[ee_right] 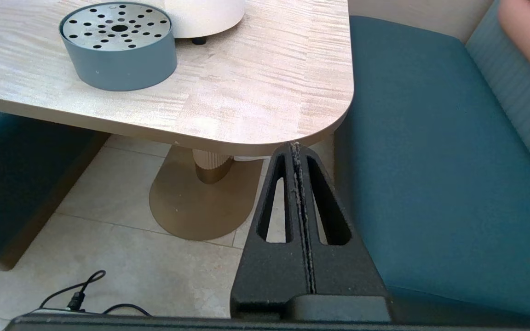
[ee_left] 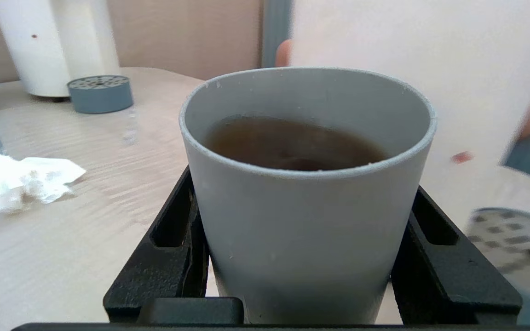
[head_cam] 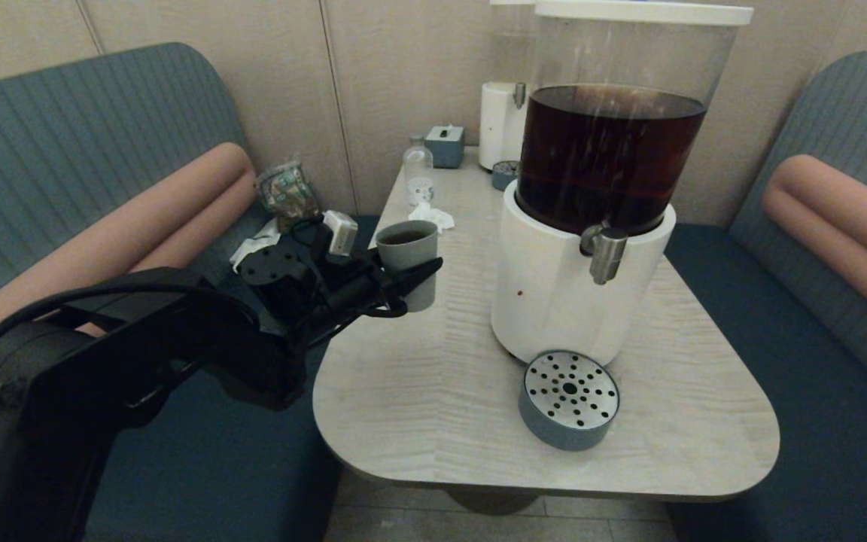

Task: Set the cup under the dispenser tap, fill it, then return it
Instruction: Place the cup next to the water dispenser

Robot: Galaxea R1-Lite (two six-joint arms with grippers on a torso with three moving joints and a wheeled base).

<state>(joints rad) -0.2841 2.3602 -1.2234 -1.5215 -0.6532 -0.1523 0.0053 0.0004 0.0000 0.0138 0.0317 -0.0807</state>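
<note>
The grey-blue cup (head_cam: 406,260) holds dark brown liquid and stays upright near the table's left edge, well left of the dispenser. My left gripper (head_cam: 415,290) is shut on the cup (ee_left: 308,197), one black finger (ee_left: 173,243) on each side of its lower wall. Whether its base touches the table is hidden. The steel dispenser tap (head_cam: 605,252) points down from the big white-based dispenser (head_cam: 554,293) with its tank of dark liquid. My right gripper (ee_right: 296,149) is parked below the table's near right corner, fingers pressed together and holding nothing.
A round blue-grey drip tray (head_cam: 569,399) with a perforated steel top sits below the tap near the table's front edge (head_cam: 524,482). Crumpled tissue (head_cam: 433,216), a small bottle (head_cam: 418,172), a tissue box (head_cam: 445,144) and a slimmer white dispenser (head_cam: 501,120) occupy the back. Benches flank the table.
</note>
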